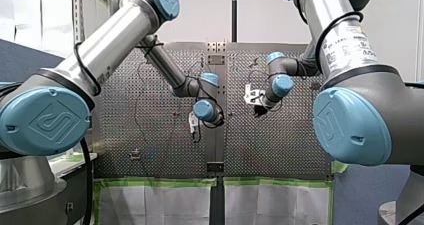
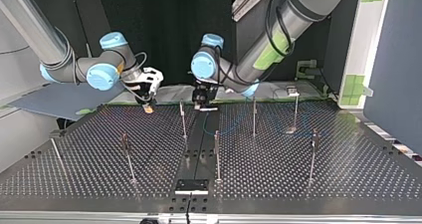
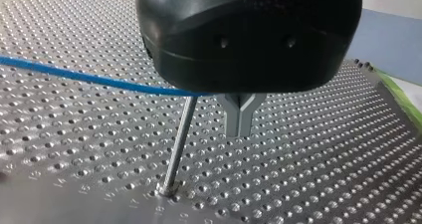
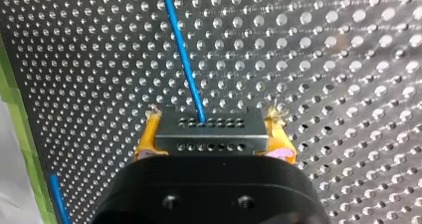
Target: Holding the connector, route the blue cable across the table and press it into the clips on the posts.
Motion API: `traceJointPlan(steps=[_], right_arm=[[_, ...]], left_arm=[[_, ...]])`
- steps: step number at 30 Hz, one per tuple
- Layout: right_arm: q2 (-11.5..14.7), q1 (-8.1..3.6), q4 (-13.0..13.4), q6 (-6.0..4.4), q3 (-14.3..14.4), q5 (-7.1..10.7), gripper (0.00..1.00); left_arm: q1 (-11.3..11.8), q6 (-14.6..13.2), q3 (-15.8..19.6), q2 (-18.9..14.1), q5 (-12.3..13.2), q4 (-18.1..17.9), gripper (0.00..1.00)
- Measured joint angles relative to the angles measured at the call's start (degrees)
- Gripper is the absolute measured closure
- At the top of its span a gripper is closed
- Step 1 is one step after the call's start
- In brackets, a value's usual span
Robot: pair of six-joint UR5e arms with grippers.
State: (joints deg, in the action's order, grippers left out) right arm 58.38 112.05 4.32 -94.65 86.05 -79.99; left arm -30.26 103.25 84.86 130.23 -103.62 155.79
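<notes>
Connector (image 4: 211,131) clenched in right fingers (image 4: 149,137), blue cable (image 4: 181,55) running ahead, left fingers (image 3: 234,119) pressed together beside a post (image 3: 178,142)

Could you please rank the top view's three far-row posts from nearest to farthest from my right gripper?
1. Middle post, beside my right gripper.
2. Next post, right of middle.
3. Rightmost post, farthest right.

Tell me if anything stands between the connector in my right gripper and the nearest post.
Nothing visible does: in the top view only perforated table lies between the connector in my right gripper and the nearest post. My left gripper hangs just past that post.
</notes>
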Motion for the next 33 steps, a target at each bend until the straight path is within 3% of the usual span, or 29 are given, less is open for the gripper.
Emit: traceJointPlan(steps=[9,14,21,23,24,26,27,29,30,31,33], right_arm=[[-2.9,-0.74,1.6,-0.62,-1.0,0.05,1.0],[-3.2,-1.94,2.8,-1.73,-2.8,0.43,1.0],[-3.3,-3.34,3.0,-2.11,-4.6,1.29,1.0],[-3.3,-3.56,2.9,-2.06,-4.6,1.44,1.0],[-3.3,-3.63,2.9,-2.03,-4.7,1.48,1.0],[-3.3,-3.76,2.9,-1.95,-4.7,1.55,1.0],[-3.3,-3.8,2.9,-1.92,-4.7,1.58,1.0],[-3.3,-3.87,2.8,-1.89,-4.7,1.67,1.0],[-3.3,-3.91,2.7,-1.89,-4.7,1.7,1.0],[-3.3,-3.95,2.6,-1.88,-4.7,1.72,1.0],[-3.3,-4.05,2.5,-1.86,-4.7,1.74,1.0]], left_arm=[[1.7,0.9,-4.1,0.6,1.5,2.2,1.0],[3.0,0.9,-6.6,0.7,2.2,2.7,1.0],[3.9,0.7,-8.0,0.7,2.4,3.4,1.0],[3.9,0.5,-8.0,0.7,2.2,3.8,0.67],[3.8,0.3,-8.0,0.7,2.0,4.1,0.67],[3.7,-0.2,-8.0,0.7,1.5,4.7,0.42],[3.6,-0.6,-8.0,0.7,1.1,5.1,0.42],[3.4,-1.5,-8.1,0.7,0.3,6.0,0.09],[3.3,-1.8,-8.1,0.6,-0.1,6.4,0.09],[3.2,-2.3,-8.1,0.6,-0.5,6.9,0.0],[3.0,-3.1,-8.1,0.6,-1.0,7.6,0.0]])
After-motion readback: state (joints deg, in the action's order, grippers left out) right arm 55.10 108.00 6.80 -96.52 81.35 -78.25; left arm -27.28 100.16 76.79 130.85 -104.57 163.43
